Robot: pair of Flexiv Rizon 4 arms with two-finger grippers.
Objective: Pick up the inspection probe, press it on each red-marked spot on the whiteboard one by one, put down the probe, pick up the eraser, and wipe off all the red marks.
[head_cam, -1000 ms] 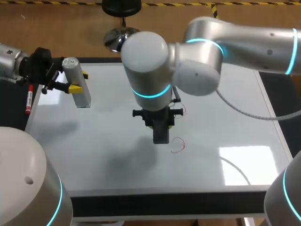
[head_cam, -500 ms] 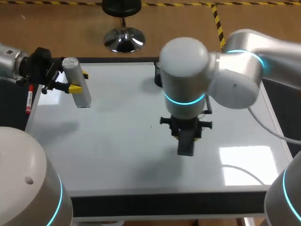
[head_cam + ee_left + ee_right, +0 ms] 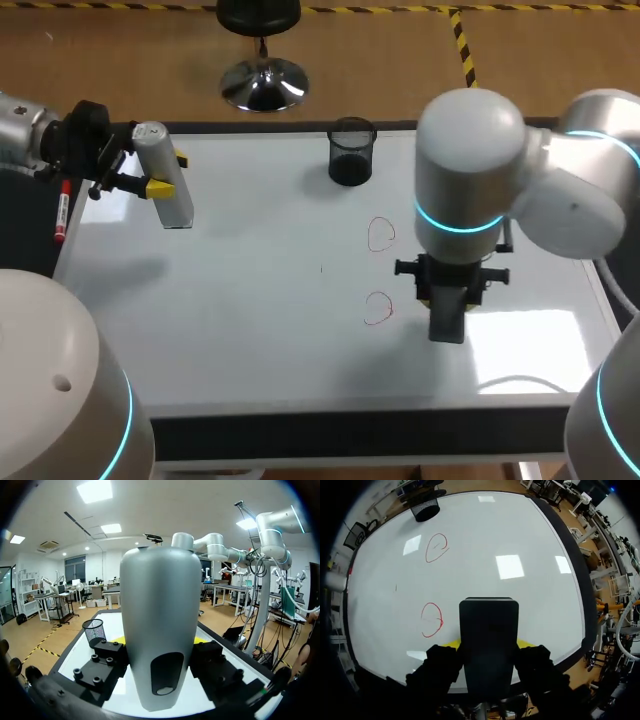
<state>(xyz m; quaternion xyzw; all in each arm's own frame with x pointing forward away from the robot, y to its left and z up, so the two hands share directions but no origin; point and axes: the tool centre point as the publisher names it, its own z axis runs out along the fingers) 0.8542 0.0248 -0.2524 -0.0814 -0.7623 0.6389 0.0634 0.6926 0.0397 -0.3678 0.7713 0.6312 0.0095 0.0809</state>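
1. The whiteboard (image 3: 240,300) lies flat under both grippers, so a tool can be pushed down on it
2. The right arm (image 3: 470,170) comes in from the right side. It hangs the right gripper (image 3: 448,292) over the board, pointing down
3. The left gripper (image 3: 165,172) sits far from the eraser, at the other edge of the board. Its fingers squeeze the grey inspection probe (image 3: 172,195) from two sides and hold it up off the board. I think this keeps it out of the way
4. The right gripper's yellow tips pinch the black eraser (image 3: 488,630) tight, with its flat end toward the board, ready to rub. I cannot tell if it touches the board
5. A black mesh cup (image 3: 351,152) stands well beyond the eraser, at the far edge of the board
6. One red mark (image 3: 378,309) is just beside the eraser. The other red mark (image 3: 381,234) is further on, toward the cup. Neither is wiped yet, so I think wiping is the job now, and a small slide sideways would reach the near one
7. A red marker pen (image 3: 62,215) lies off the board, beside the left gripper
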